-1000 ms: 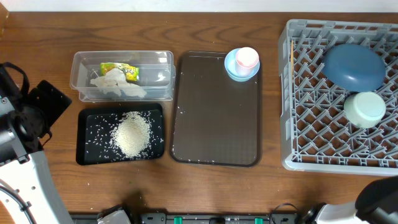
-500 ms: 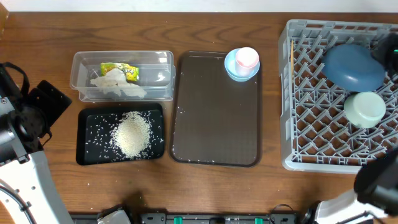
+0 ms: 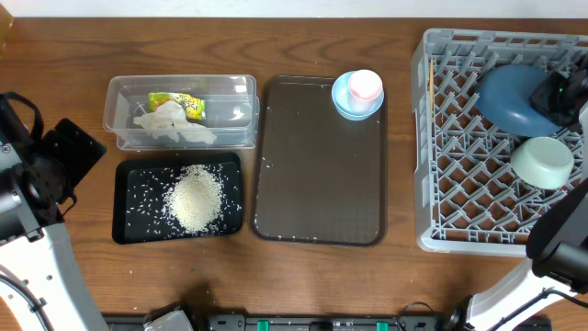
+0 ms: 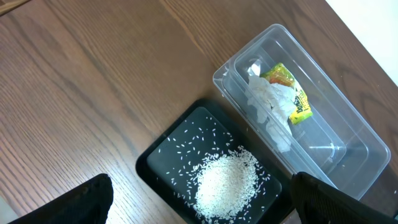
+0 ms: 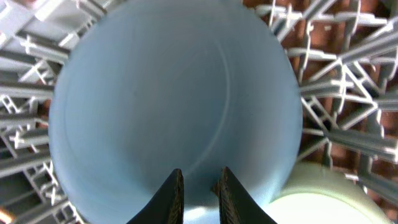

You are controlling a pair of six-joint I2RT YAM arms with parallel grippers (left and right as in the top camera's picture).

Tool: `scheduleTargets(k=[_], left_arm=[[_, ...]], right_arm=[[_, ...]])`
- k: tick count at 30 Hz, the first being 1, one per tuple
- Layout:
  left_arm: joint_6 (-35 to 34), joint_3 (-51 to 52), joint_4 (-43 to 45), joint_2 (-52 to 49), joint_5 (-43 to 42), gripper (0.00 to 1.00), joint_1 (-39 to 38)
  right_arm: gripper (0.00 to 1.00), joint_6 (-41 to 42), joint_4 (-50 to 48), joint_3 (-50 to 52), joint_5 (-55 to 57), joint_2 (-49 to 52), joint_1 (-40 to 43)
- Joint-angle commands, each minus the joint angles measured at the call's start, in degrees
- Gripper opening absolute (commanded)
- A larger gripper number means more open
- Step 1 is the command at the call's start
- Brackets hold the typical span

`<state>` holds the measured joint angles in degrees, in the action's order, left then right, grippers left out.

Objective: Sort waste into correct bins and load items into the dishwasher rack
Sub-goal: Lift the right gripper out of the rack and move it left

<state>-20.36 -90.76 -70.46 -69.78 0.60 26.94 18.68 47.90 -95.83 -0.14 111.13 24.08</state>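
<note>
Right gripper [image 5: 198, 179], fingers nearly together at the rim of the blue dish [image 5: 168, 93], probably seating it among the pegs of the rack [image 3: 459, 195] beside the green bowl [image 3: 542, 161]; grip could not be told. Left gripper [image 4: 202, 202] hung spread above the rice [image 4: 225, 183]

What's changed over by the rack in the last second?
The right gripper swung in over the rack onto the dark blue dish, fingers narrowing at its rim; a firm grip isn't clear. The mint-green bowl tipped slightly. The clear tub, black tray and brown tray stayed put.
</note>
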Motion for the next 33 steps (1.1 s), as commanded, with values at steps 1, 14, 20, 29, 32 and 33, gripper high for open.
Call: scheduleTargets(k=[1, 14, 20, 29, 32, 33], left_arm=[[0.15, -0.37, -0.04, -0.20, 0.50, 0.93, 0.26], [0.15, -0.37, -0.04, -0.22, 0.50, 0.93, 0.26], [0.15, -0.37, -0.04, -0.22, 0.50, 0.93, 0.26], [0.15, -0.37, -0.04, -0.22, 0.50, 0.93, 0.26], [0.15, -0.37, -0.04, -0.20, 0.50, 0.93, 0.26], [0.15, -0.37, -0.04, -0.22, 0.50, 0.93, 0.26]], right_arm=[[0.18, 0.15, 1.68, -0.24, 0.72, -3.87, -0.48], [0.17, 0.15, 2.27, -0.20, 0.50, -10.34, -0.48], [0.13, 0.22, 8.85, -0.02, 3.34, -8.70, -0.46], [0.17, 0.20, -0.79, 0.00, 3.06, -5.31, -0.11], [0.19, 0.20, -5.16, 0.00, 2.69, -4.57, -0.15], [0.19, 0.20, -5.86, 0.00, 2.69, -4.15, -0.15]])
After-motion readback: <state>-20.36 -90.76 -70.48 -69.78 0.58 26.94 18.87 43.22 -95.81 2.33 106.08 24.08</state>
